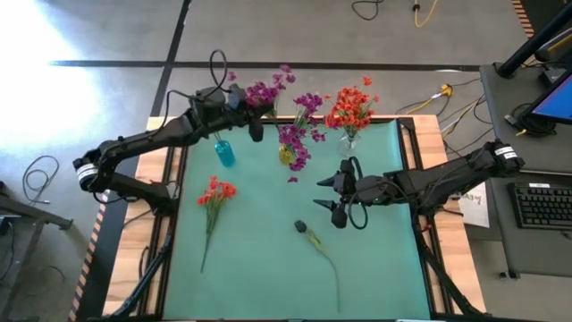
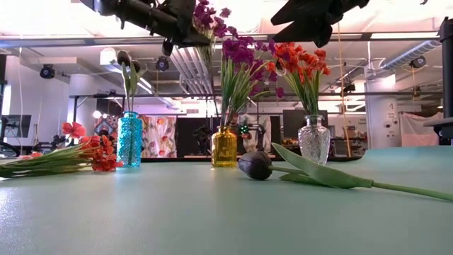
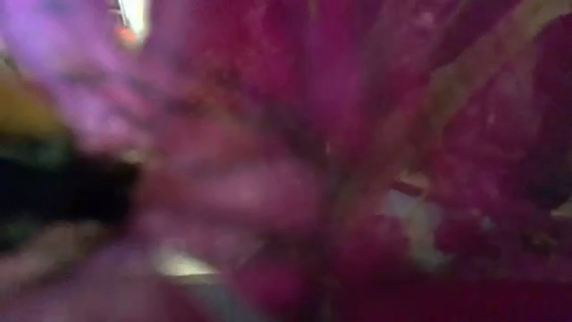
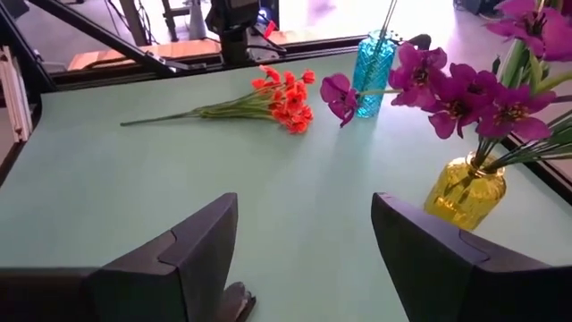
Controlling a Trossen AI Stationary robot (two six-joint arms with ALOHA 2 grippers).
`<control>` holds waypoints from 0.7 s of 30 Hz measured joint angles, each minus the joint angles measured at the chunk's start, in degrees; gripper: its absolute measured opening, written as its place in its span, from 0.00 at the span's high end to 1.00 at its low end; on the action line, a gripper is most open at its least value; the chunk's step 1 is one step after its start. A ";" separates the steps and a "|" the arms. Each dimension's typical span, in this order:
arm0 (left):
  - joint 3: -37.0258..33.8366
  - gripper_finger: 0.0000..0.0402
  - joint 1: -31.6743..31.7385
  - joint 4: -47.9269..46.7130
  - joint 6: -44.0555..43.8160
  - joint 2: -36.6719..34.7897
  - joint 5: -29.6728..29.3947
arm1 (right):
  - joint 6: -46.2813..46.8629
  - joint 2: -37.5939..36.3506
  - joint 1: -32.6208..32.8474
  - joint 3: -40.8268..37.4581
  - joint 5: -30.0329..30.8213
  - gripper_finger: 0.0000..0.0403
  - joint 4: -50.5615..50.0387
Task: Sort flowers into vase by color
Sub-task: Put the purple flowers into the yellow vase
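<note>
My left gripper [image 1: 248,105] is raised over the far side of the table, between the blue vase [image 1: 223,153] and the yellow vase [image 1: 286,156], shut on a purple flower sprig [image 1: 264,90]. Magenta petals [image 3: 375,134] fill the left wrist view. The yellow vase [image 2: 224,146] holds purple flowers by their stems. The clear vase [image 2: 313,139] holds orange-red ones, and the blue vase [image 2: 129,139] a dark bud [image 2: 124,57]. An orange-red flower [image 1: 214,193] and a dark-budded flower [image 1: 302,226] lie flat on the mat. My right gripper [image 4: 304,241] hovers open above mid-table. My left gripper holds the purple sprig lifted clear of the table, with its blooms [image 2: 207,17] right beside the fingers and a bit of stem [image 2: 206,49] hanging below. The gripper body and the blossoms hide the place of contact, so the part it holds cannot be told.
The three vases stand in a row along the far edge of the green mat [image 1: 259,286]. The dark bud's long stem and leaf [image 2: 318,170] stretch toward the near right. Bare mat lies in the near middle. Cables and a desk with a keyboard [image 1: 541,204] sit to the right.
</note>
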 joint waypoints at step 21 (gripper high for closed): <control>-0.28 1.00 -0.17 1.09 -3.21 4.53 3.15 | 1.38 0.00 0.00 0.00 0.01 0.37 0.33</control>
